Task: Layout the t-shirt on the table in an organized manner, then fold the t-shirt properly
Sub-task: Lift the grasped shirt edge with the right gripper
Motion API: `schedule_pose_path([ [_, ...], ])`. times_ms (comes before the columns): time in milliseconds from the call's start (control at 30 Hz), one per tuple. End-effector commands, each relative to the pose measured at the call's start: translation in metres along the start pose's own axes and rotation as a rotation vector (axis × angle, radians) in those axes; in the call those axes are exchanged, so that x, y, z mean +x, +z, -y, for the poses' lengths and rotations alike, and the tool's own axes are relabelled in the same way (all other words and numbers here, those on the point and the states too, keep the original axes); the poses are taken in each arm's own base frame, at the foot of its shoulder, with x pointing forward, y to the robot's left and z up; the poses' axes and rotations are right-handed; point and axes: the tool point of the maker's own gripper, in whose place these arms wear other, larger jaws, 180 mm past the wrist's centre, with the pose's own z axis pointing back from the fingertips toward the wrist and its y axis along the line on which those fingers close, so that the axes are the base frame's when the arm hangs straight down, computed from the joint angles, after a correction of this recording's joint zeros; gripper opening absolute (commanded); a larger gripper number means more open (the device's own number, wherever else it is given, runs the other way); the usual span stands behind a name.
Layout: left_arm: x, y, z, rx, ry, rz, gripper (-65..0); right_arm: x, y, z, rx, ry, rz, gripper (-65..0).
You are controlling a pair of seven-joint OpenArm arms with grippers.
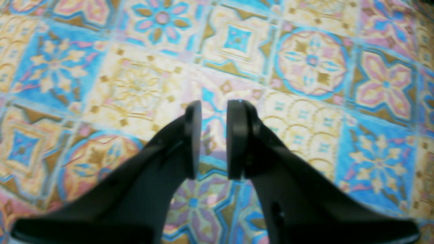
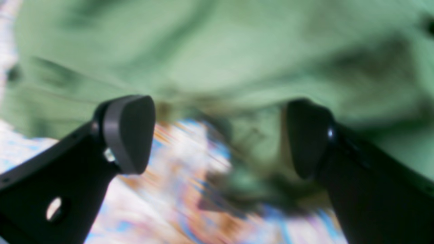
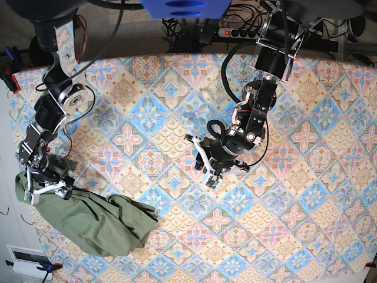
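Left wrist view: left tool [image 1: 213,139] hanging over bare desk [image 1: 305,67], jaws narrowly parted, nothing between them, only patterned cloth showing through the slim gap. Whole frame slightly soft; lower arm parts cut off at the bottom edge. No t-shirt here.

Right wrist view: right tool [image 2: 217,135] spread wide, released, pads standing well apart. T-shirt [image 2: 217,57] filling the upper half as a pale olive-green mass with dark folds, heavily blurred. A darker crumpled edge of the cloth dipping down between the pads, not pinched by either. Hard to make out whether the right-hand pad touches the fabric. Tiled desk smeared by blur below, pattern unreadable.

Base view: t-shirt [image 3: 100,221] bunched in a rumpled heap at the near-left corner of the desk [image 3: 306,194], wrinkled, sleeves and neck not distinguishable, one lobe stretching toward the middle. Right tool [image 3: 48,190] at the heap's upper-left end, low against the cloth, its fingertips partly hidden by the white fittings. Left tool [image 3: 212,171] near the desk's middle, well apart from the t-shirt, pointing down at bare tiles. Upper arm links cut off by the top edge.
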Motion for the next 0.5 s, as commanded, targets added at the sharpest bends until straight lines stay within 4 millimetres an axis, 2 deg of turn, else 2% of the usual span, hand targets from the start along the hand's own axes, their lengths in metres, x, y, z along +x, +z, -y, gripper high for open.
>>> schedule_pose_path([
  [0, 0.026, 0.004, -0.007, 0.011, 0.011, 0.075, -51.2, 0.042, 0.007, 0.003, 0.001, 0.004, 0.105, -6.8],
  [167, 0.028, 0.007, -0.014, 0.009, 0.06, 0.086, -51.2, 0.01, 0.008, 0.014, -0.018, 0.012, 0.031, -6.8],
  [267, 0.028, 0.007, -0.016, 0.013, 0.062, 0.085, -51.2, 0.018, 0.015, 0.022, -0.04, 0.028, 0.057, -6.8],
  [400, 0.028, 0.007, -0.016, 0.013, 0.062, 0.085, -51.2, 0.011, 0.048, 0.051, -0.119, 0.142, 0.056, -6.8],
  [467, 0.025, 0.007, -0.015, 0.012, 0.064, 0.083, -51.2, 0.014, 0.059, 0.044, -0.135, 0.174, 0.072, -6.8],
])
